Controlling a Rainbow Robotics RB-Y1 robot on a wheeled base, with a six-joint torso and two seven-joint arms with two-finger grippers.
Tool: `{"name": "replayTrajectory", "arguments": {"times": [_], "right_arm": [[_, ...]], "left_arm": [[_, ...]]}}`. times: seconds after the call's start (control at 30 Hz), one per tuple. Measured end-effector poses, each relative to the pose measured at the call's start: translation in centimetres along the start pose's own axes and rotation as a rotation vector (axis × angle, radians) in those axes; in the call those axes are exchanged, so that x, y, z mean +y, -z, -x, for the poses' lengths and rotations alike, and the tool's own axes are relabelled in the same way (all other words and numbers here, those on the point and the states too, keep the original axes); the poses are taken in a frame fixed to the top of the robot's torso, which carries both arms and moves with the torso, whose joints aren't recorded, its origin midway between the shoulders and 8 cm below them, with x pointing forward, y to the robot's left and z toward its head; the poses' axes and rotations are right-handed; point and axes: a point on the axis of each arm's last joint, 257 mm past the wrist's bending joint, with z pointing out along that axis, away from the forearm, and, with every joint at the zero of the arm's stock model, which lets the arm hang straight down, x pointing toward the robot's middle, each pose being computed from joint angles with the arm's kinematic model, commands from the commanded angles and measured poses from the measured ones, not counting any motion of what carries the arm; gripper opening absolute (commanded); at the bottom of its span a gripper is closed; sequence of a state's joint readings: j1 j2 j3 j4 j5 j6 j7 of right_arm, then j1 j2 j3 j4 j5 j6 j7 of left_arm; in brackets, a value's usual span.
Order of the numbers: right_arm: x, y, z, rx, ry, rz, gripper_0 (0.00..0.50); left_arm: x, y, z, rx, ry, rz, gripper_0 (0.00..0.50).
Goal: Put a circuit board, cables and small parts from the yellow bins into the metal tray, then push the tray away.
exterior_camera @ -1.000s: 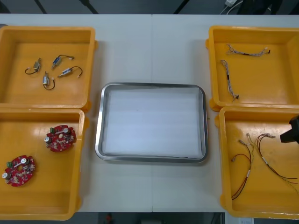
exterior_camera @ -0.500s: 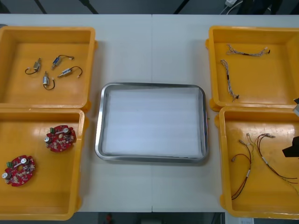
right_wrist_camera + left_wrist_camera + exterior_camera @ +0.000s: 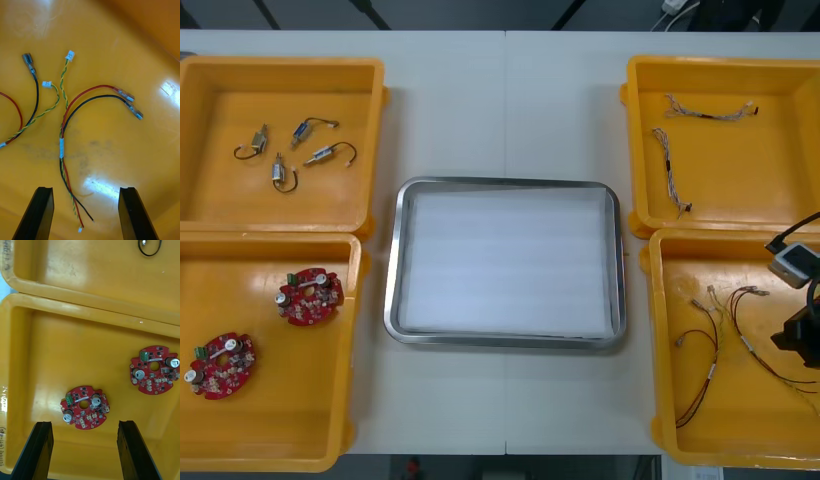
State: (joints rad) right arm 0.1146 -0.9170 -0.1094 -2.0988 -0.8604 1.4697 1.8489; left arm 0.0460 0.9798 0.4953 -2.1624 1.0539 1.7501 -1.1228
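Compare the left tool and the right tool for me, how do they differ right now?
The left tool hangs over the near left bin; the right tool hangs over the near right bin. A round red circuit board lies just ahead of the left tool's fingers; a cable bundle of red, black and yellow wires runs in between the right tool's fingers. Both tools are open and hold nothing.

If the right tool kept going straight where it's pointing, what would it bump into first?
Probably the red, black and yellow cable bundle: its loose end lies right between the right tool's open fingers, on the floor of the yellow bin. How far off it is, I can't tell.
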Motion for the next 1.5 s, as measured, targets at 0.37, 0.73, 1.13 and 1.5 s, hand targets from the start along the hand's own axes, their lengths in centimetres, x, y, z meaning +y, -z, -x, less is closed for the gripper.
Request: {"name": "replayTrajectory", "arguments": {"times": [0.37, 0.73, 1.13, 1.5], "right_arm": [[0.9, -3.6, -0.8, -0.003, -0.025, 0.024, 0.5], [0.8, -5.2, -0.9, -0.019, -0.035, 0.007, 0.5], [1.8, -6.0, -0.8, -0.02, -0.032, 0.014, 0.5], [2.0, -6.5, -0.9, -0.018, -0.014, 0.002, 0.5]], "left_arm": [[-1.4, -3.6, -1.3, 0.024, 0.05, 0.029, 0.5], [-1.5, -6.1, -2.9, 0.098, 0.29, 0.005, 0.5], [-1.7, -8.5, -4.3, 0.109, 0.261, 0.024, 0.5], [-1.9, -10.9, -6.0, 0.138, 0.246, 0.033, 0.5]]}}
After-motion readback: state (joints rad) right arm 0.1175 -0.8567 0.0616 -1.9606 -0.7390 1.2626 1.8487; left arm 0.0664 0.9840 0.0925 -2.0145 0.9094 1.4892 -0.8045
